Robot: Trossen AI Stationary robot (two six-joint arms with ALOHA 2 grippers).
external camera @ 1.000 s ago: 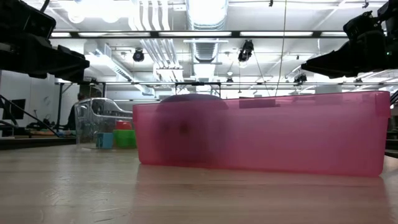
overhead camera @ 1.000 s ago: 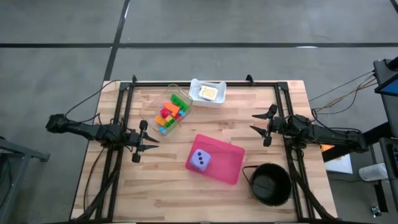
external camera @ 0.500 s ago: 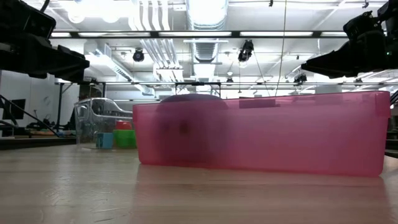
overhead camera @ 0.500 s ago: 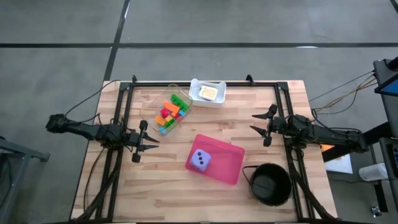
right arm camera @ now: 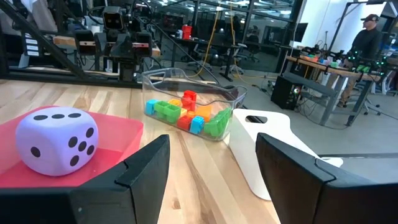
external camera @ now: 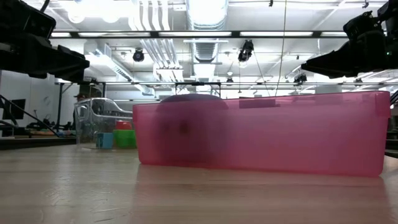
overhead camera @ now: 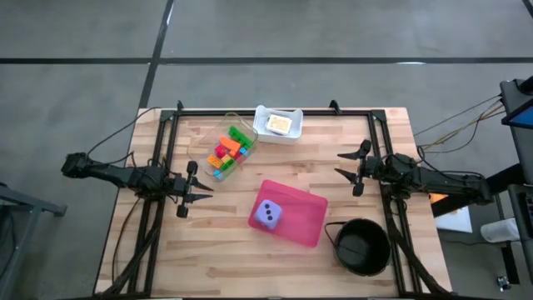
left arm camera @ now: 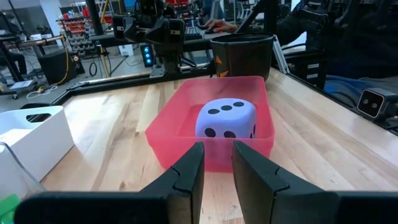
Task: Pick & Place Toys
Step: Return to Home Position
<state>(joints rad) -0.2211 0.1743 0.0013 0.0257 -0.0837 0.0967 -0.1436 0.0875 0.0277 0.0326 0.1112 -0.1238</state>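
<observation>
A lilac die [overhead camera: 267, 215] [left arm camera: 226, 118] [right arm camera: 57, 140] with dark dots rests on the floor of a shallow pink tub [overhead camera: 310, 222] [external camera: 261, 134] at the table's middle. Small bricks [overhead camera: 228, 151] [right arm camera: 186, 114] in green, orange, red and blue lie piled in a clear container [external camera: 99, 118] toward the far left. My left gripper [overhead camera: 206, 192] [left arm camera: 217, 149] hovers level at the table's left, pointing at the tub, its fingers a narrow gap apart with nothing between them. At the right, my right gripper [overhead camera: 338, 164] [right arm camera: 211, 146] hovers level, half open and empty.
A white tray [overhead camera: 277, 123] [right arm camera: 264, 146] holding something yellow stands at the far edge. A black round bowl [overhead camera: 362, 247] [left arm camera: 242, 56] sits at the near right corner. Black frame rails [overhead camera: 266, 111] run along the table's far edge and sides. A person [right arm camera: 367, 37] stands far off in the room.
</observation>
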